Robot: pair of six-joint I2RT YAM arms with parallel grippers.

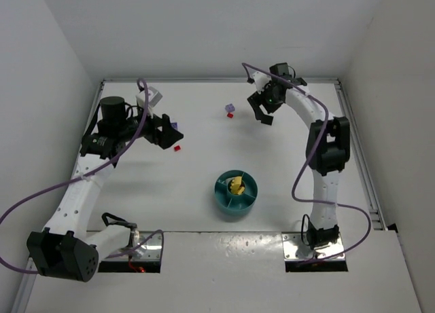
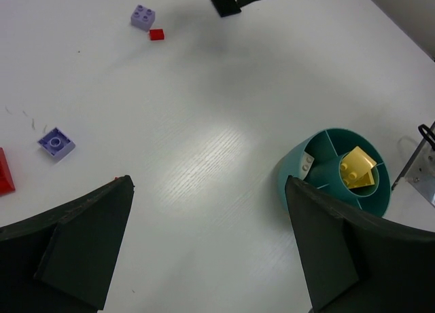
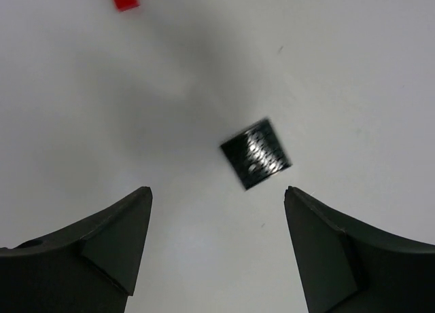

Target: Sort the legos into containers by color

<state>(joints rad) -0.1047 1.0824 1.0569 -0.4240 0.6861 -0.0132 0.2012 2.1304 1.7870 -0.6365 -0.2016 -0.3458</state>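
Note:
The round teal dish (image 1: pixel 236 203) stands at the table's middle front, with yellow bricks (image 1: pixel 236 186) in its centre well. In the left wrist view the dish (image 2: pixel 293 179) also holds a white brick (image 2: pixel 308 165) in a wedge beside the yellow bricks (image 2: pixel 358 169). My left gripper (image 1: pixel 170 138) (image 2: pixel 209 185) is open and empty above bare table. A purple brick (image 2: pixel 56 142) and a red brick (image 2: pixel 3 172) lie near it. My right gripper (image 1: pixel 262 114) (image 3: pixel 217 192) is open just above a black brick (image 3: pixel 256 153). A lilac brick (image 1: pixel 230 109) and a small red brick (image 1: pixel 231 115) lie to its left.
White walls close in the table on three sides, with a metal rail (image 1: pixel 357 150) along the right edge. Purple cables (image 1: pixel 136 133) hang from both arms. Metal base plates (image 1: pixel 306 248) sit at the near edge.

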